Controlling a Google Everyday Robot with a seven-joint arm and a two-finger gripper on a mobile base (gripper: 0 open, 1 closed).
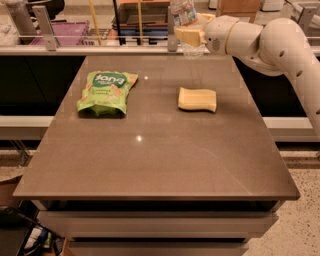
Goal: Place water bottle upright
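Note:
The water bottle [183, 12] is a small clear plastic bottle with a reddish-white label band. It stands roughly upright in my gripper [189, 36], above the far edge of the brown table [160, 165], right of centre. Its ribbed clear lower end [193, 49] shows below the cream fingers [186, 35]. The gripper is shut on the bottle's middle. The white arm [280, 45] comes in from the upper right. The bottle's cap is out of view at the top edge.
A yellow sponge [197, 99] lies on the table right of centre. A green snack bag [106, 91] lies at the left. A metal rail [100, 49] with shelving behind it runs along the far edge.

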